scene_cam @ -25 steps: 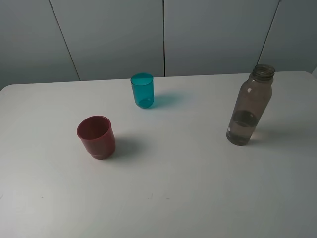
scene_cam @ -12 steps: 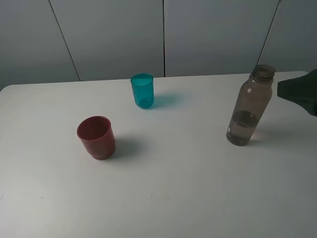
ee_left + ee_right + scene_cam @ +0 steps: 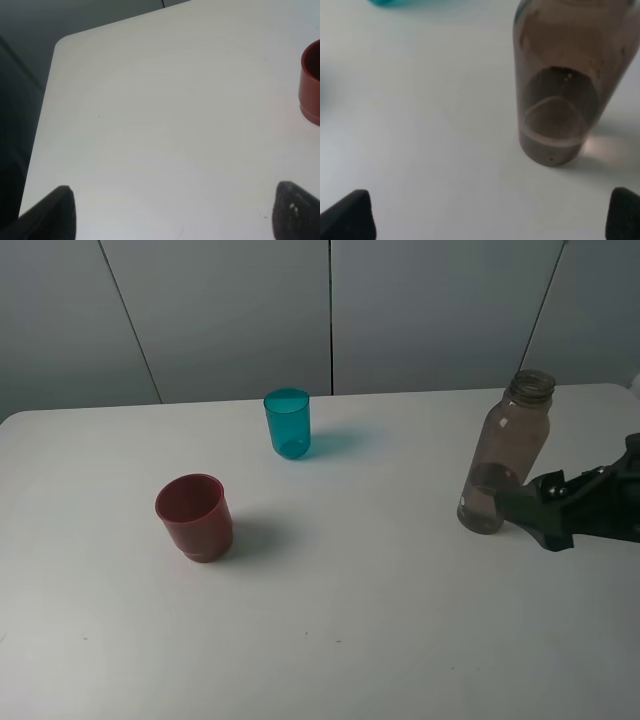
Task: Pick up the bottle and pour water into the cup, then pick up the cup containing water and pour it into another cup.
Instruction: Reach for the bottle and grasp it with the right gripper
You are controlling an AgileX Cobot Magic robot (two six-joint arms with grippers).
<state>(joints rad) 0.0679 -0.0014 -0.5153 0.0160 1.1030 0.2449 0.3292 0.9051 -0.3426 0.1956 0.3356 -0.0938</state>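
Note:
The bottle (image 3: 507, 455) stands upright and uncapped at the right of the table, with a little water in its bottom. My right gripper (image 3: 537, 516) reaches in from the right edge, well above the table near the bottle, open and holding nothing. In the right wrist view the bottle (image 3: 567, 95) stands just ahead of the wide-apart fingertips of the right gripper (image 3: 487, 215), not between them. The teal cup (image 3: 287, 422) stands at the back centre. The dark red cup (image 3: 195, 516) stands front left, and it also shows in the left wrist view (image 3: 311, 87). My left gripper (image 3: 172, 212) is open over bare table.
The white table (image 3: 350, 640) ends at a grey panelled wall behind. The rounded table corner (image 3: 62, 42) shows in the left wrist view, with dark floor beyond it. A sliver of the teal cup (image 3: 395, 2) sits at the right wrist view's border.
My right gripper came into the exterior view from the right edge, then dropped and moved in towards the bottle. The bottle and both cups have not moved.

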